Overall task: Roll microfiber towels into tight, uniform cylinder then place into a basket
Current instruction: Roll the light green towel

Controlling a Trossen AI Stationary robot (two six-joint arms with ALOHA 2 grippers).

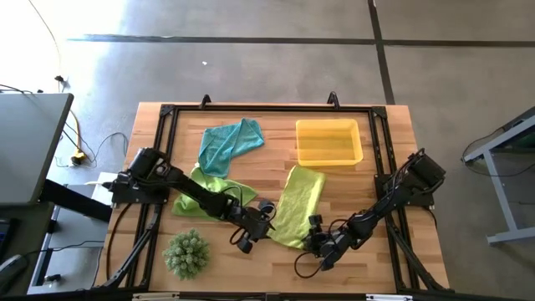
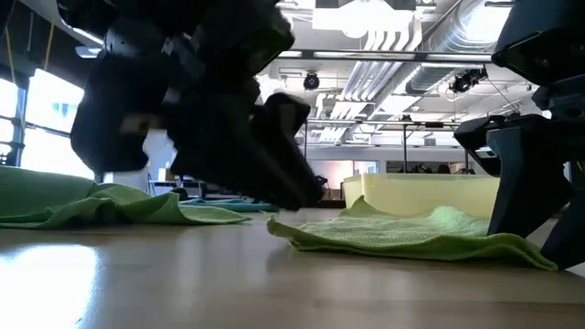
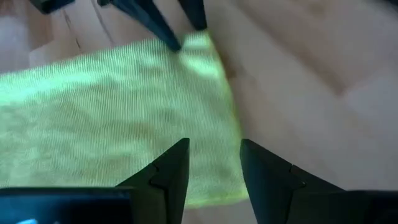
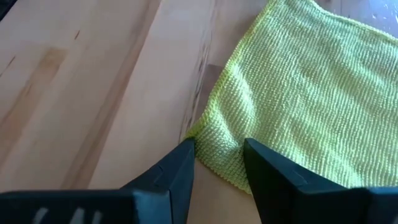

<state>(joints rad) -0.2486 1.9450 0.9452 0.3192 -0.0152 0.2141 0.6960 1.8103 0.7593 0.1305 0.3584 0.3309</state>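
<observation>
A lime-green microfiber towel (image 1: 298,203) lies flat on the table's middle, its far end close to the yellow basket (image 1: 328,142). My left gripper (image 3: 214,149) is open over this towel's near left corner (image 3: 233,186). My right gripper (image 4: 217,149) is open with the near right corner (image 4: 214,146) between its fingers. A second lime-green towel (image 1: 201,186) lies crumpled under my left arm. A teal towel (image 1: 230,144) lies at the far left. My left gripper slants down over the towel's near edge (image 3: 239,134) by the left corner; I cannot tell whether its fingers touch the cloth. My right gripper slants down with a finger on either side of the right corner; I cannot tell whether it touches. The towel lies flat.
A spiky green ball-shaped plant (image 1: 185,253) stands near the front left, close to my left arm. A black frame (image 1: 267,107) runs round the tabletop. Bare wood shows between the plant and the middle towel.
</observation>
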